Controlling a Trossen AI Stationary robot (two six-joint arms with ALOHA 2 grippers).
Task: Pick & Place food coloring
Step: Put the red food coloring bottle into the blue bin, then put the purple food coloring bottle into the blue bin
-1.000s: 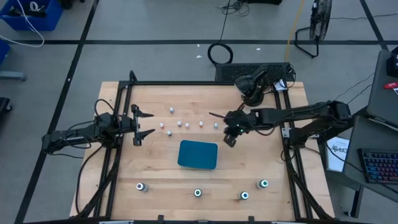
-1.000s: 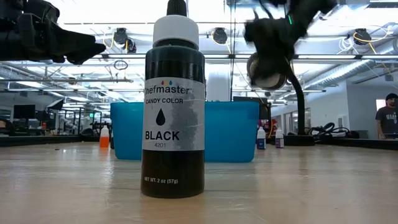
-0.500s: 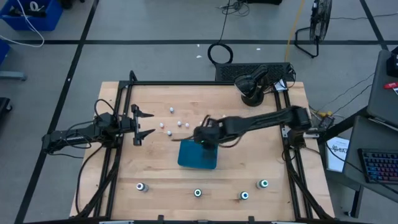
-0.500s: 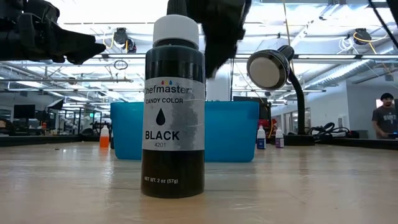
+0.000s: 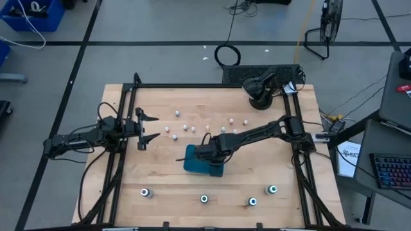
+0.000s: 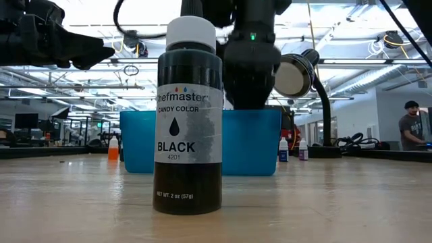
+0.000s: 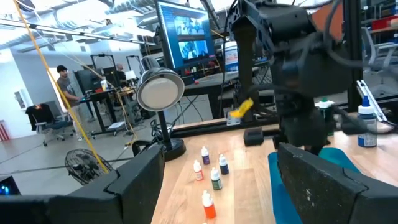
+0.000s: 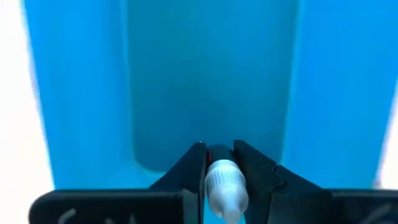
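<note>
Right gripper [image 8: 222,177] has swung from bench's 2 o'clock to over the centre tray [image 5: 192,162], clamped on a small white-capped bottle [image 8: 225,183]. Dark bottles [image 5: 204,199] line 6 o'clock. Left gripper [image 5: 149,127], fingers apart, waits at 9 o'clock.

Open-plan robotics lab: monitor [image 7: 186,34], desks, exposed ceiling ducts [image 6: 378,74].

Bright ceiling strip lights [image 6: 351,50] glare white behind the right gripper [image 8: 217,165], leaving it as a dark silhouette. Beneath that claw the teal tray [image 8: 81,93] glows evenly, softly out of focus, with its left and right edges blown out to white.
</note>
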